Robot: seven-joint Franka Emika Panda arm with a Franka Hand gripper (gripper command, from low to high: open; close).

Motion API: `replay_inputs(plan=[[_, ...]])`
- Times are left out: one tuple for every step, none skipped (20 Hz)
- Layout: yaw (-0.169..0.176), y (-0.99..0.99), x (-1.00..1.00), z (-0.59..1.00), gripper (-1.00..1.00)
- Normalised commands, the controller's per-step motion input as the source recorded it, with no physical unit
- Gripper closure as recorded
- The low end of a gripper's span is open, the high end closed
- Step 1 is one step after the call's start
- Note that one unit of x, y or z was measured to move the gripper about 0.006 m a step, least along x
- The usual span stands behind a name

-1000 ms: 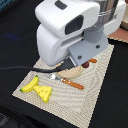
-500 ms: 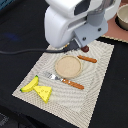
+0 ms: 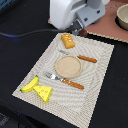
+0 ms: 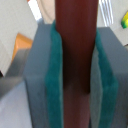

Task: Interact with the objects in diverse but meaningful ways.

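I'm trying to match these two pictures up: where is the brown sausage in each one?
Exterior view: the sausage is a dark brown tip under the white arm.
Wrist view: the sausage fills the middle, clamped between two green pads.
Shared landmark: the orange bread, close by in both.

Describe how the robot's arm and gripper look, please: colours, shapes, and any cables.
The arm has a bulky white rounded shell with grey parts. A dark cable trails from it across the black surface. In the wrist view, the gripper shows blocky grey fingers lined with teal pads.
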Motion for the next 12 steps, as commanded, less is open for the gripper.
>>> replay_inputs(plan=[[0.000, 0.70, -0.78, -0.18, 1.00], [0.000, 0.69, -0.76, -0.19, 1.00], [0.000, 0.69, -0.75, -0.19, 1.00], [0.000, 0.71, -0.73, -0.20, 1.00], [0.000, 0.71, -0.73, -0.21, 1.00], [0.000, 0.71, -0.73, -0.23, 1.00], [0.000, 0.71, -0.73, -0.23, 1.00], [0.000, 0.71, -0.73, -0.24, 1.00], [0.000, 0.71, -0.73, -0.25, 1.00], [0.000, 0.70, -0.73, -0.27, 1.00], [0.000, 0.70, -0.72, -0.27, 1.00], [0.000, 0.70, -0.73, -0.28, 1.00]])
